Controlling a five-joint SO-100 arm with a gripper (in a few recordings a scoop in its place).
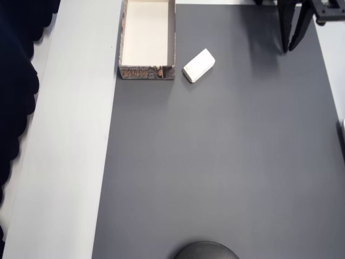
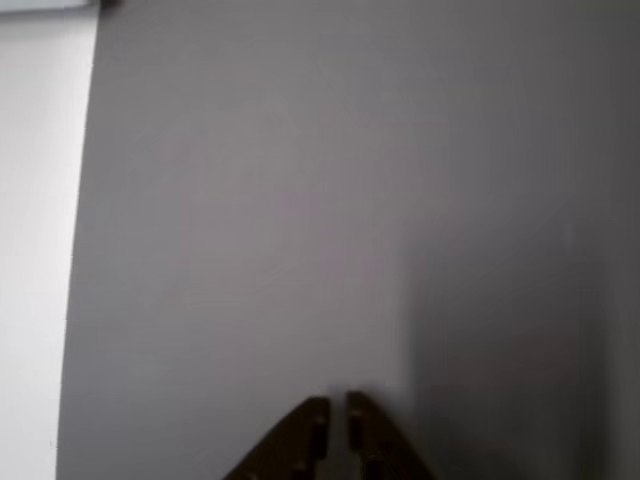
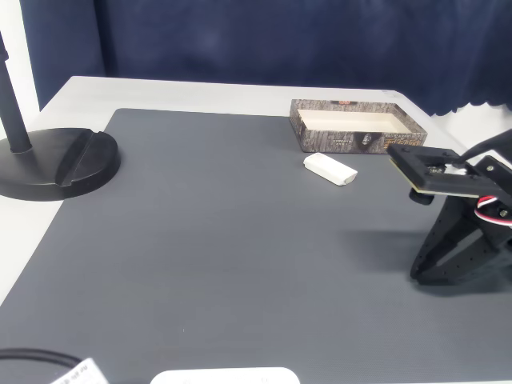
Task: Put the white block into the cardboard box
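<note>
The tool (image 3: 422, 274), tips nearly touching, points down at the grey mat (image 3: 224, 240).

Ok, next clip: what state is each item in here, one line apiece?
white block: lying flat on the grey mat, outside the box, near its corner, ungripped.
cardboard box: lidless, upright, nothing inside.
gripper: fingers nearly together, holding nothing, tips down by the mat, away from the block.

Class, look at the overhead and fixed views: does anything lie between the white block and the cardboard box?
Nothing visible does. The white block lies just outside the cardboard box, near its corner, with bare grey mat between them.
</note>
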